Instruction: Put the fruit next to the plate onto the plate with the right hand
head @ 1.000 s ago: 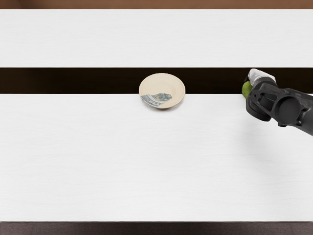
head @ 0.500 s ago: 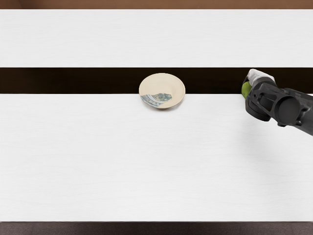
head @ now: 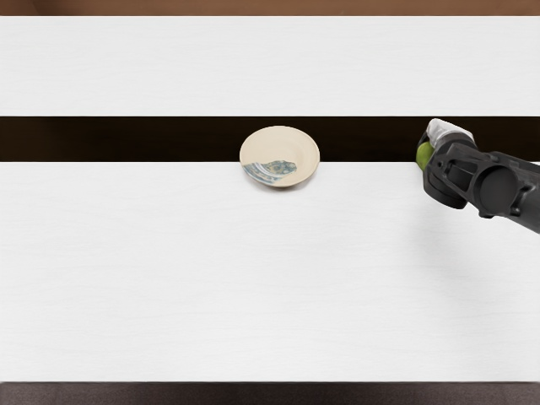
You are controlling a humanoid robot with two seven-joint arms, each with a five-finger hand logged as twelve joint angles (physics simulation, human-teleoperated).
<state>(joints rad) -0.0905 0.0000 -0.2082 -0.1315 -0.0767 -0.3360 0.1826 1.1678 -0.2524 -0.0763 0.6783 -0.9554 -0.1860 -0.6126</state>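
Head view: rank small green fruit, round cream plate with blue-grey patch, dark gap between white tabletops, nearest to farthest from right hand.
1. Small green fruit: against the right hand, on its picture-left side.
2. Dark gap: directly behind the hand.
3. Round cream plate: farthest, picture-left, at the gap's edge.

You see only your right arm, and it enters at the picture's right edge. Its shell is matt, dark grey to black, and built of chunky, rounded blocks. The widest block carries a round cap, a flat disc a shade lighter than the casing around it. A small dark lug juts from the lower edge nearby. Your robot hand wears the same dark casing, with edges that catch a little light. At its far tip sits a pale piece, white to light grey.
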